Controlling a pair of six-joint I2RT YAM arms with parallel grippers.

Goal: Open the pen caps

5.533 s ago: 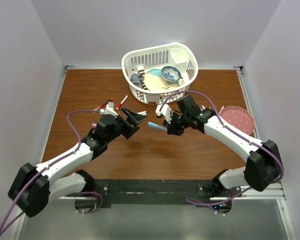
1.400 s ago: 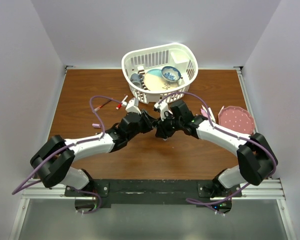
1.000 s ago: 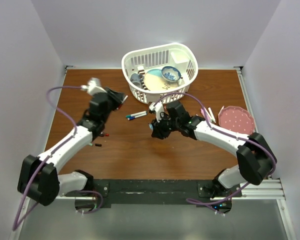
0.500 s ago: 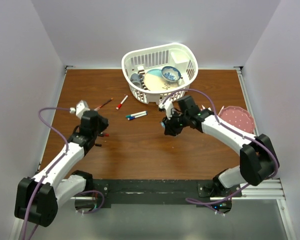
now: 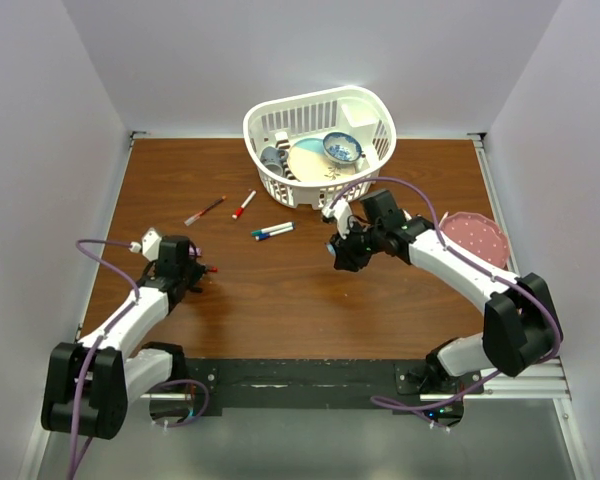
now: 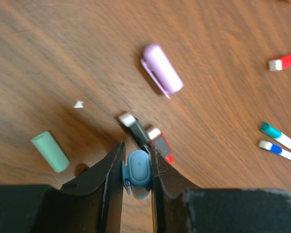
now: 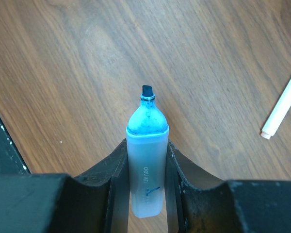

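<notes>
My left gripper [image 6: 137,148] is shut on a light blue pen cap [image 6: 137,171], held low over the wood at the table's left [image 5: 183,270]. Loose pen caps lie just beyond its tips: a black one [image 6: 135,129], a red one [image 6: 160,144], a lilac one [image 6: 162,74] and a green one [image 6: 49,151]. My right gripper [image 7: 146,143], right of the table's middle [image 5: 342,252], is shut on an uncapped blue highlighter [image 7: 146,165]. Its dark chisel tip [image 7: 147,91] points away from the jaws.
A white basket [image 5: 372,105] of dishes stands at the back centre, and a pink plate [image 5: 472,240] lies at the right. Capped markers lie between the arms: teal and blue ones [image 5: 272,231], a red one [image 5: 244,204], a thin one [image 5: 205,210]. A white barrel [image 7: 283,104] lies right of the highlighter.
My left arm has swung from the table's middle down toward the left, carrying the blue cap. My right gripper has stayed nearly in place with the highlighter.
</notes>
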